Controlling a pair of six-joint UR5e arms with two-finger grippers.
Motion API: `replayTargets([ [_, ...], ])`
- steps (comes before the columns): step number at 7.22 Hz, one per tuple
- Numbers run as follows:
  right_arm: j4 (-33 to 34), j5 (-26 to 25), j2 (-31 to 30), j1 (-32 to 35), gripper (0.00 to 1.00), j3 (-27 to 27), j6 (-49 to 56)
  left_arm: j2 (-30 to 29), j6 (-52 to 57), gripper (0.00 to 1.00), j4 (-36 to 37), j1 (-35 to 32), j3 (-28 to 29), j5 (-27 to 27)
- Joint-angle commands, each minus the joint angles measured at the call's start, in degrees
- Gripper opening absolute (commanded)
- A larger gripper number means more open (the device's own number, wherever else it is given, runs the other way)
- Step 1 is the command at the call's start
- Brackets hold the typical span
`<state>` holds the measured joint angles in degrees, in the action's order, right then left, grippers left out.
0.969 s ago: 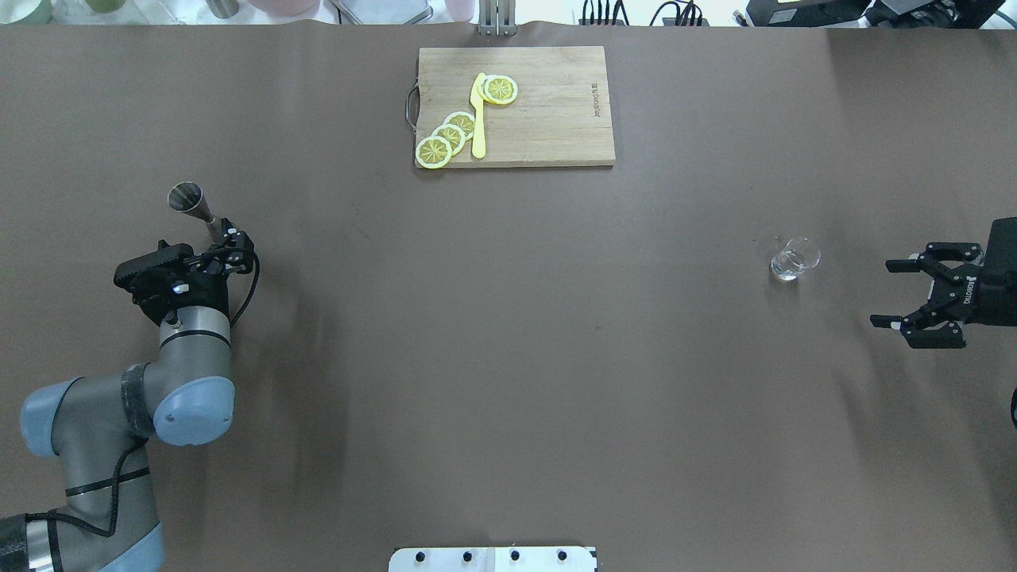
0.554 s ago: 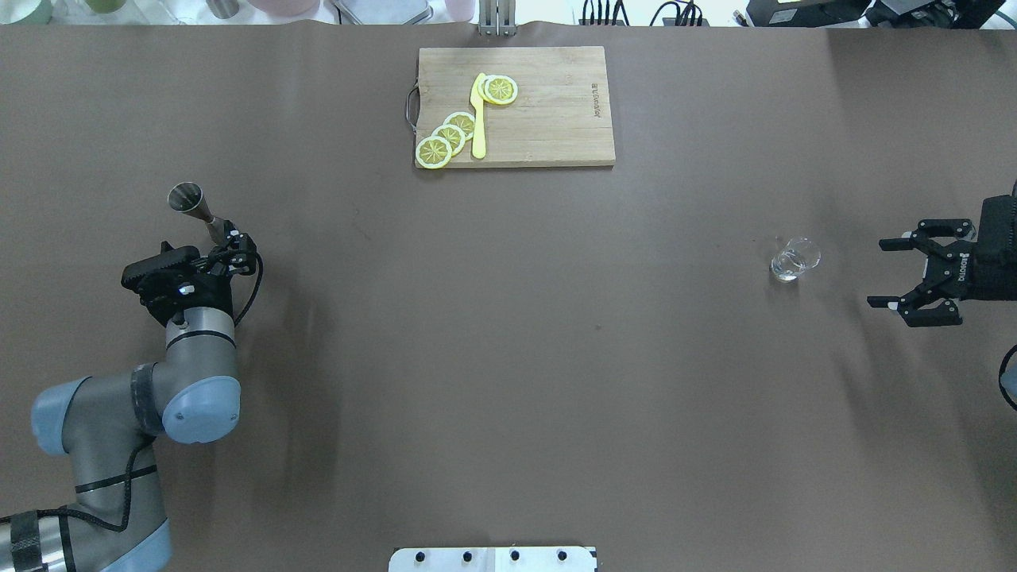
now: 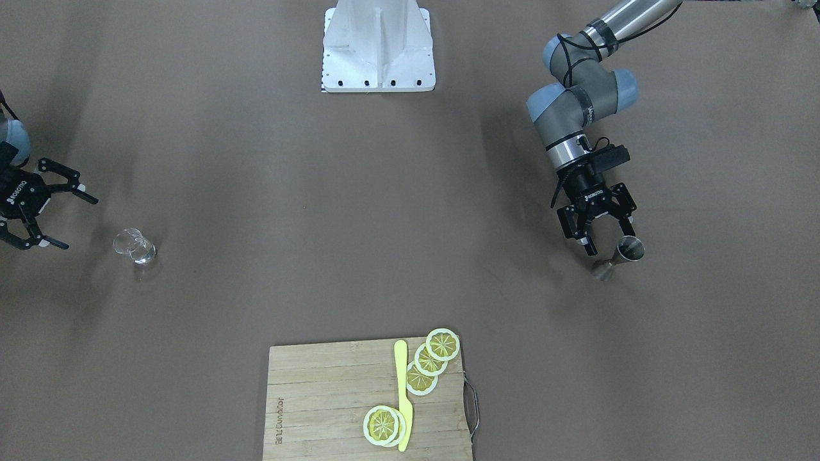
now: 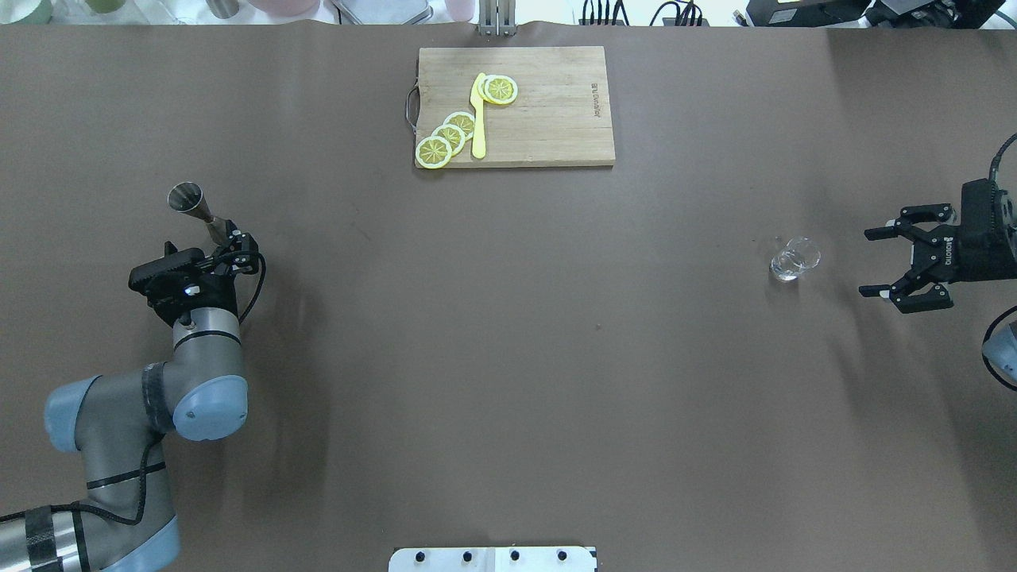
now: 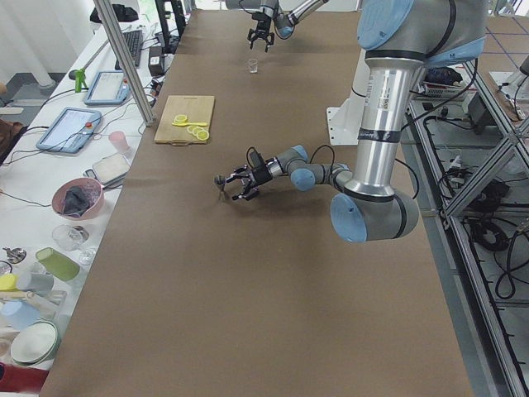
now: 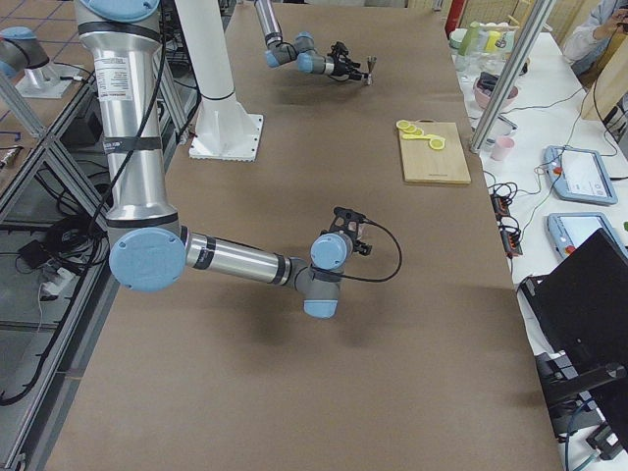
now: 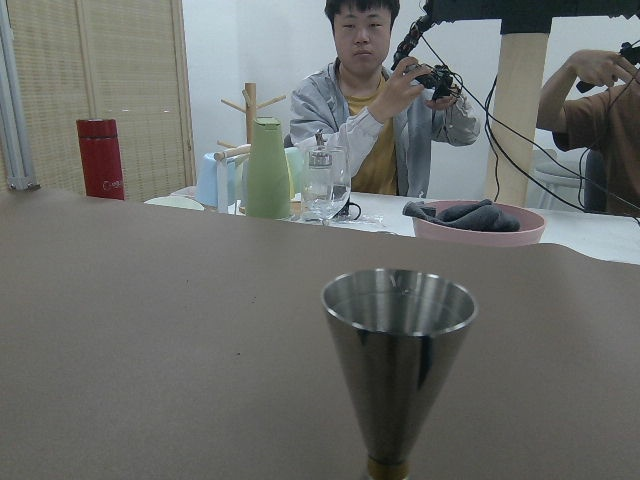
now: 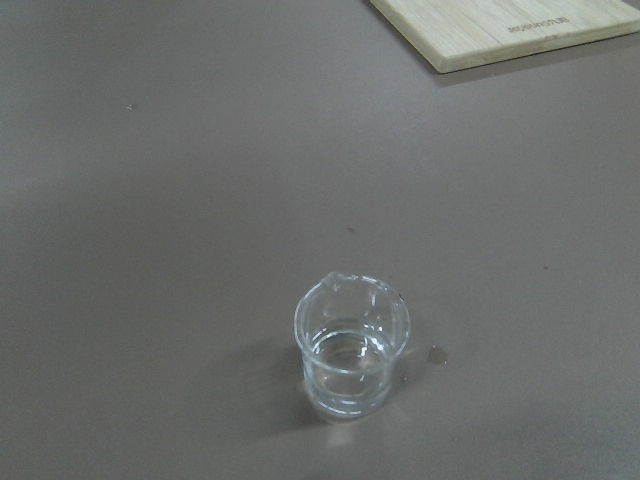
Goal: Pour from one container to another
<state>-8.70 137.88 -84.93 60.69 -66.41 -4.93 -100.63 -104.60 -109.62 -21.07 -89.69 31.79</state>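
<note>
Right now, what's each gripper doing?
Left gripper: open, at the steel cone-shaped jigger.
Right gripper: open, empty, short of the small clear glass.

jigger [image 7: 398, 370]: foot cut off by left wrist view's bottom edge | overhead: its lower cone hidden behind left gripper [image 4: 238, 243], contact unclear | right arm [image 4: 985, 232]: cut off at right edge | cutting board [image 3: 320, 397]: bottom edge cropped, front-facing view | glass beaker [image 5: 253, 65]: too small in exterior left view to judge contents
</note>
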Motion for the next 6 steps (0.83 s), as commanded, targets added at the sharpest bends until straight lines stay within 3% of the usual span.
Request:
replayTargets([
  [1,0.0,1.7,3.3,0.2,1.00,3.0,1.2,-0.1,-0.1,0.95,0.2,0.2,0.7,-1.3],
  [6,0.0,1.7,5.7,0.4,1.00,5.8,2.5,-0.1,-0.1,0.93,0.2,-0.4,1.4,-1.3],
])
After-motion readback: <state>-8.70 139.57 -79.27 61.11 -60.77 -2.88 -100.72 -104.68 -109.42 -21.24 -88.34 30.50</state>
